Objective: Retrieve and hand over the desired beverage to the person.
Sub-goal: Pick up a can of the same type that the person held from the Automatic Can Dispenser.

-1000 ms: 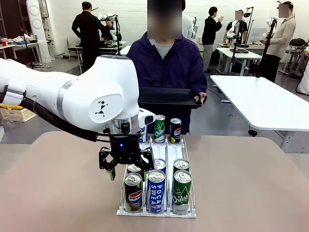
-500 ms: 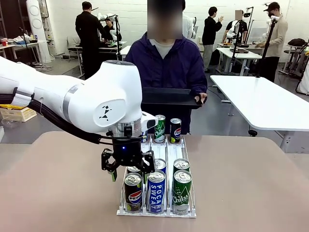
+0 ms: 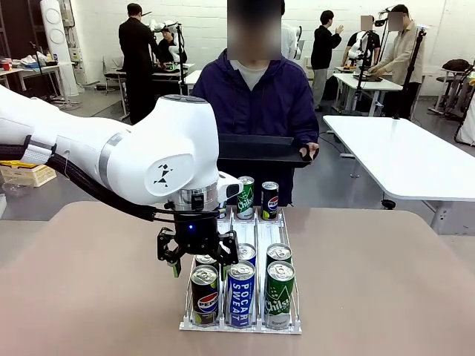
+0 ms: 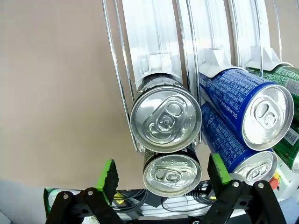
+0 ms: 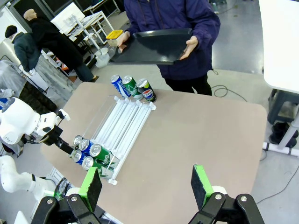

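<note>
A wire rack (image 3: 257, 327) on the table holds three lanes of cans: Pepsi (image 3: 205, 297), Pocari Sweat (image 3: 240, 294) and green Chilsung (image 3: 279, 295) at the front. My left gripper (image 3: 199, 265) hangs open over the Pepsi lane, just behind the front can. In the left wrist view its green pads (image 4: 108, 173) stand apart on either side of two silver can tops (image 4: 166, 122), touching neither. The person (image 3: 256, 96) stands across the table holding a black tray (image 3: 260, 150). My right gripper (image 5: 146, 186) is open with nothing in it, high above the table.
Three more cans, among them a green one (image 3: 245, 196) and a Pepsi (image 3: 269, 200), stand at the rack's far end. The brown table (image 3: 386, 282) is bare on both sides of the rack. White tables and other people are behind.
My left gripper has shifted slightly right and lower over the Pepsi lane. The cans and the person's tray have stayed put.
</note>
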Motion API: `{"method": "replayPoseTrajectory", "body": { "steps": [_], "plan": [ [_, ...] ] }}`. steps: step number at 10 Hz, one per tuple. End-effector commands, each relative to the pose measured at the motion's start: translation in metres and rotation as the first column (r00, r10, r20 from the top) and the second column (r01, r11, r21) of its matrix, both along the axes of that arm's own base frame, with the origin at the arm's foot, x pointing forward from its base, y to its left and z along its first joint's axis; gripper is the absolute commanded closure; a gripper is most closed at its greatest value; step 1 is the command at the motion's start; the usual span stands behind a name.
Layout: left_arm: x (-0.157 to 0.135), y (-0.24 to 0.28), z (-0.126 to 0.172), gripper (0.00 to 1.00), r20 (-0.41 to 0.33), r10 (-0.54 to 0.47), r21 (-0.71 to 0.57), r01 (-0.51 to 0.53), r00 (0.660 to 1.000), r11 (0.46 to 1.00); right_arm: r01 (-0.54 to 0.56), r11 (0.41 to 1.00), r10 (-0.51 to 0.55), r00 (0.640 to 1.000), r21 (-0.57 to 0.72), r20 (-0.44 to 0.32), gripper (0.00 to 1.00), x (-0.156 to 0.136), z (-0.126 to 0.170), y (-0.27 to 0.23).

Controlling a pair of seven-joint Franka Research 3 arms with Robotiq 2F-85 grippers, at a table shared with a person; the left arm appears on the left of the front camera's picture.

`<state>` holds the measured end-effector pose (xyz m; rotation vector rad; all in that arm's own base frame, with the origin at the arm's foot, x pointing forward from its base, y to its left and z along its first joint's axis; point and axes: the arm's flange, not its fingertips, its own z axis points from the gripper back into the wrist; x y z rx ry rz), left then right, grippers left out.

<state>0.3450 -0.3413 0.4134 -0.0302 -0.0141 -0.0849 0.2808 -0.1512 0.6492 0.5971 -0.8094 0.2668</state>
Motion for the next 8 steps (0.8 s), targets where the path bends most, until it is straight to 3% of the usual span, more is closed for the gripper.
{"method": "replayPoseTrajectory", "body": {
  "steps": [1, 2, 3, 4, 6, 7, 8],
  "plan": [
    [0.0019, -0.0042, 0.0011, 0.1, 0.022, -0.017, 0.0, 0.017, 1.0, 1.0, -0.021, 1.0, 0.021, 1.0, 0.02, 0.015, 0.0, 0.0022, -0.0013, -0.0013],
    [0.0017, -0.0037, 0.0018, 0.55, 0.009, -0.02, 0.016, 0.02, 1.0, 1.0, -0.021, 1.0, 0.021, 1.0, 0.02, 0.015, 0.0, 0.0022, -0.0013, -0.0013],
    [0.0013, -0.0032, 0.0024, 0.65, -0.002, -0.016, 0.017, 0.016, 1.0, 1.0, -0.021, 1.0, 0.021, 1.0, 0.02, 0.015, 0.0, 0.0022, -0.0013, -0.0013],
    [0.0012, -0.0026, 0.0036, 1.0, -0.011, -0.005, 0.02, 0.005, 1.0, 1.0, -0.021, 1.0, 0.021, 1.0, 0.02, 0.015, 0.0, 0.0022, -0.0013, -0.0013],
    [0.0011, -0.002, 0.0058, 1.0, -0.04, 0.015, 0.034, -0.014, 0.999, 0.999, -0.021, 1.0, 0.021, 1.0, 0.02, 0.015, 0.0, 0.0022, -0.0013, -0.0013],
    [0.0006, -0.0013, 0.0058, 0.91, -0.055, 0.021, 0.043, -0.018, 0.998, 0.999, -0.021, 1.0, 0.021, 1.0, 0.02, 0.015, 0.0, 0.0022, -0.0013, -0.0013],
    [0.0008, -0.0009, 0.0057, 0.98, -0.069, 0.025, 0.051, -0.021, 0.997, 0.998, -0.021, 1.0, 0.021, 1.0, 0.02, 0.015, 0.0, 0.0022, -0.0013, -0.0013]
  ]
}}
